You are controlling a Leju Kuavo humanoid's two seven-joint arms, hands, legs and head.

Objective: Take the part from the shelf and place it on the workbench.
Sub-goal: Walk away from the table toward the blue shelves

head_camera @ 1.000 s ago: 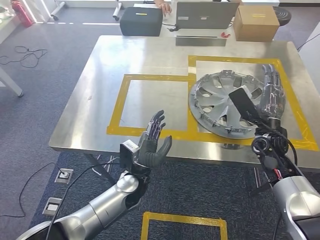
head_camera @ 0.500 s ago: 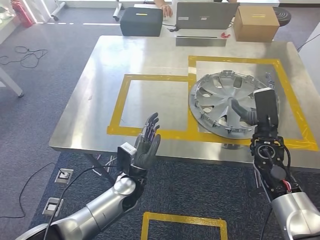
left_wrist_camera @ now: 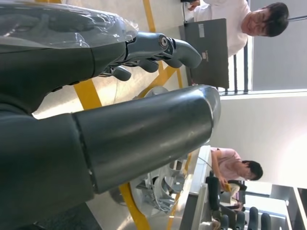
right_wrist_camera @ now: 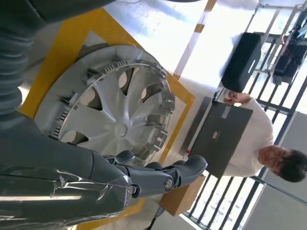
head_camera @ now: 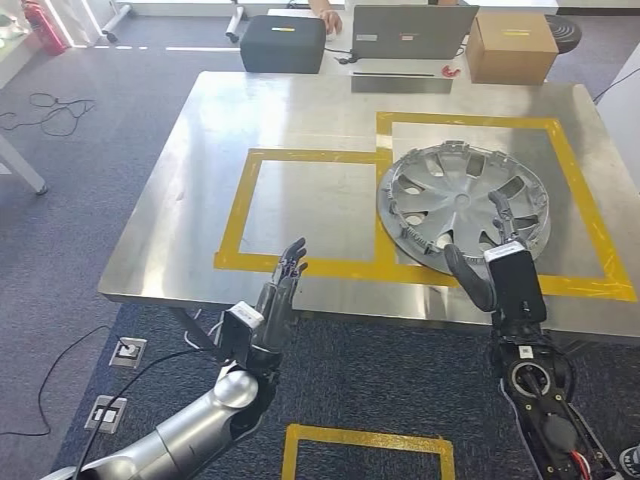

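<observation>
The part, a silver hubcap point(head_camera: 462, 208), lies flat on the steel workbench point(head_camera: 302, 110) inside the right yellow-taped square. My right hand point(head_camera: 490, 255) hovers at the hubcap's near rim by the table's front edge, fingers spread, holding nothing. In the right wrist view the hubcap point(right_wrist_camera: 108, 103) lies beyond my outstretched fingers point(right_wrist_camera: 159, 177), apart from them. My left hand point(head_camera: 279, 290) hangs open in front of the table's front edge, below the left taped square. The left wrist view shows that hand point(left_wrist_camera: 108, 129) empty, with the hubcap point(left_wrist_camera: 159, 189) beyond it.
A laptop point(head_camera: 407, 30), a black case point(head_camera: 283, 43) and a cardboard box point(head_camera: 512, 45) stand on the desk behind the workbench, where a person's hand point(head_camera: 330, 14) rests. The left taped square point(head_camera: 249, 190) holds nothing. Cables point(head_camera: 53, 112) lie on the floor at left.
My right hand has come off the hubcap and drawn back to the table's front edge. My left hand has sunk lower and nearer to me. The hubcap stays where it was.
</observation>
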